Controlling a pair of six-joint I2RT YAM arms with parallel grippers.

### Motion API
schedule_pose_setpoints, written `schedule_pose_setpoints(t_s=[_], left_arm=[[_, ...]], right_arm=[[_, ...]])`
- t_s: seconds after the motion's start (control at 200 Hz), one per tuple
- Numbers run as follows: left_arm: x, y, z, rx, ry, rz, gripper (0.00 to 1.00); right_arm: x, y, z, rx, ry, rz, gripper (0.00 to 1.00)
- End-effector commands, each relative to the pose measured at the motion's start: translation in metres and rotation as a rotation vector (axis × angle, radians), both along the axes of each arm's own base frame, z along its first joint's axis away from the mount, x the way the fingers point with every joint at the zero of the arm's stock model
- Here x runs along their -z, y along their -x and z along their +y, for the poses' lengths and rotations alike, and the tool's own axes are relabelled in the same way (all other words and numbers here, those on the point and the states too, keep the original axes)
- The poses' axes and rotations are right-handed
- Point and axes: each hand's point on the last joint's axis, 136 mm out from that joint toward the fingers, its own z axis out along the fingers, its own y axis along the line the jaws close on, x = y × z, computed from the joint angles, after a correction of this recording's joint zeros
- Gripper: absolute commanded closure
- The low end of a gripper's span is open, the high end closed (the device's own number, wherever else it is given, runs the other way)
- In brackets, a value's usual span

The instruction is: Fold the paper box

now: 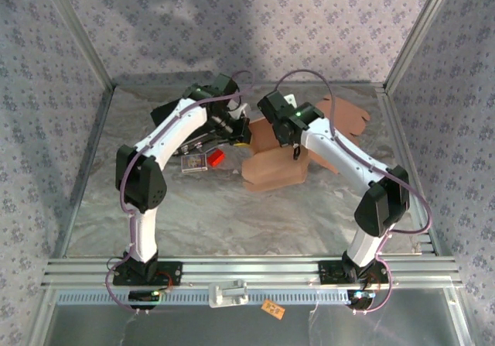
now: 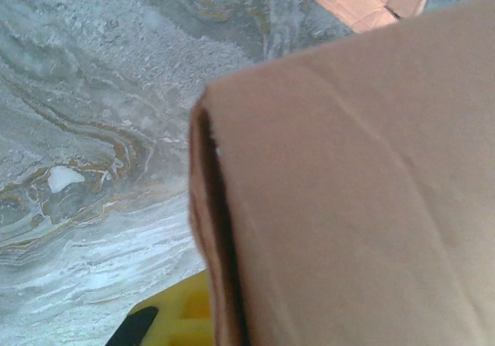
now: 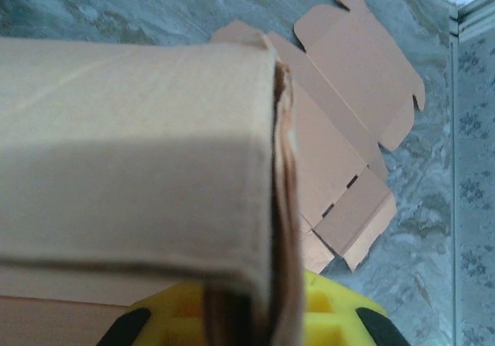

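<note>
While both arms bend inward toward the middle of the top view, the paper box (image 1: 272,169) is held up near the centre of that frame above the marbled table (image 1: 232,214), partly folded, with its brown walls raised into a low, uneven shape.

The left gripper (image 1: 241,133) meets the box from the upper left and the right gripper (image 1: 294,149) from the upper right, so the box lies between them. From the left wrist, a doubled cardboard wall takes up the right half of the frame. Its folded edge runs down to the bottom, right beside a yellow pad (image 2: 182,315). The claw is closed, and the wall appears pinched in it, though the far finger is hidden behind the panel. From the right wrist, another folded edge of the box drops straight into the gap between the two yellow fingers (image 3: 332,315) at the bottom centre, and that claw is closed tight on the cardboard.

A flat cardboard blank (image 3: 348,90) lies on the table in the upper right of the right wrist frame; whether it joins the box I cannot tell. A small red object (image 1: 216,157) and a small card (image 1: 193,162) lie side by side left of the box.
</note>
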Motion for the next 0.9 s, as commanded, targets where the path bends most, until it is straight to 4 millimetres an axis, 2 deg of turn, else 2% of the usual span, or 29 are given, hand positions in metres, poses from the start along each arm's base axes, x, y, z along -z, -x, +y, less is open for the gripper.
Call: schedule_pose_setpoints(t_s=[0.0,0.21,0.4,0.63,0.869,0.894], left_arm=[[0.018,0.005,-0.008,-0.011,-0.002,0.001,1.0],[0.073,0.014,-0.008,-0.053,-0.03,0.035,1.0],[0.107,0.023,-0.008,-0.067,-0.06,0.055,0.88],[0.123,0.021,-0.013,-0.095,-0.035,0.02,0.83],[0.126,0.026,-0.016,-0.104,-0.014,-0.006,0.76],[0.127,0.027,-0.016,-0.105,-0.014,-0.008,0.76]], right_arm=[[0.028,0.023,0.001,0.016,-0.039,0.07,1.0],[0.071,0.042,0.009,0.036,-0.137,0.144,1.0],[0.105,0.056,0.006,0.073,-0.148,0.214,1.0],[0.119,0.061,-0.002,0.108,-0.174,0.247,1.0],[0.126,0.062,-0.006,0.15,-0.224,0.262,1.0],[0.135,0.07,-0.012,0.16,-0.206,0.287,1.0]])
